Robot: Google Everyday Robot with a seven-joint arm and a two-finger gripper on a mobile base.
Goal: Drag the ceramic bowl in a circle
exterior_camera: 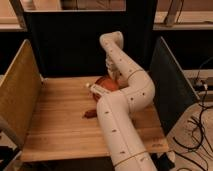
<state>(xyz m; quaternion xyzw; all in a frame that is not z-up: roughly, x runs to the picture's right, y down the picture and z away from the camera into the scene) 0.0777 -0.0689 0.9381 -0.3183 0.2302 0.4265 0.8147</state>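
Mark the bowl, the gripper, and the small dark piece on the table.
bowl (pixel 106 83): camera view, visible reddish rim left of the arm.
gripper (pixel 112 75): camera view, at the bowl's far edge.
dark piece (pixel 90 113): camera view, its middle.

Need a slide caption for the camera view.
White arm reaches across the wooden table, its tool above the ceramic bowl.

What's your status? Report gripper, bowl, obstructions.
Gripper down at bowl's far side. Glossy reddish-brown ceramic bowl mostly hidden behind arm. Small dark red-brown piece lies nearby.
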